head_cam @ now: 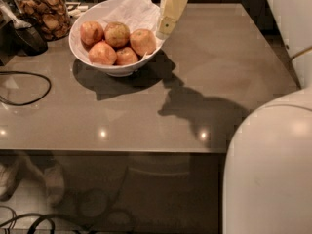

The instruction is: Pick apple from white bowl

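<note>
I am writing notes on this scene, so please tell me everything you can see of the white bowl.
The white bowl is wide, round and glossy, standing upright on the far left part of the grey table. Crinkled white paper lines it and rises past the far rim. Five apples lie inside. The gripper hangs by its right rim; contact cannot be told.

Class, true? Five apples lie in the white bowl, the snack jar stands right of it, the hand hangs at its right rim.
No: camera view shows the snack jar left of the white bowl. Five apples and the hand at its right rim: correct.
</note>
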Available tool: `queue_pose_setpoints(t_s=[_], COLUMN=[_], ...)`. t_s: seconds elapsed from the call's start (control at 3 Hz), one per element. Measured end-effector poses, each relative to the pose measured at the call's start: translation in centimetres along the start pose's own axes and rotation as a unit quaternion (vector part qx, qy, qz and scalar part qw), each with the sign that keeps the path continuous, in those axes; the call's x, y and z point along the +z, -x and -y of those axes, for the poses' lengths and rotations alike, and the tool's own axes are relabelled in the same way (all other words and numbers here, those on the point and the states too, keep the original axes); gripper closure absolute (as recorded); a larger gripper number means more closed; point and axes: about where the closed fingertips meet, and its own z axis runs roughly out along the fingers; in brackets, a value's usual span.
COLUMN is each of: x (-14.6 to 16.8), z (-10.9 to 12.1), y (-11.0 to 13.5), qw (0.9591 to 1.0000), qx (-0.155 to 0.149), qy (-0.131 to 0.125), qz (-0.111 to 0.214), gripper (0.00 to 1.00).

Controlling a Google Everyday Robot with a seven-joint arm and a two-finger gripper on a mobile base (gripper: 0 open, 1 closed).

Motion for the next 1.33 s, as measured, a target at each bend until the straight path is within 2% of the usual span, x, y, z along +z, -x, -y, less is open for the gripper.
queue_pose_setpoints(t_s=[0.33, 0.67, 1.33], x=[1.0, 2.3, 4.2], z=[0.8, 1.7, 3.1], y=[0.1, 0.0, -0.3], qw=[1.0, 0.9999, 0.9996], qx=[0.002, 0.009, 0.021], qy=[0.006, 0.012, 0.019], qz=[0.001, 0.001, 0.001], gripper=[0.1, 0.25, 0.29])
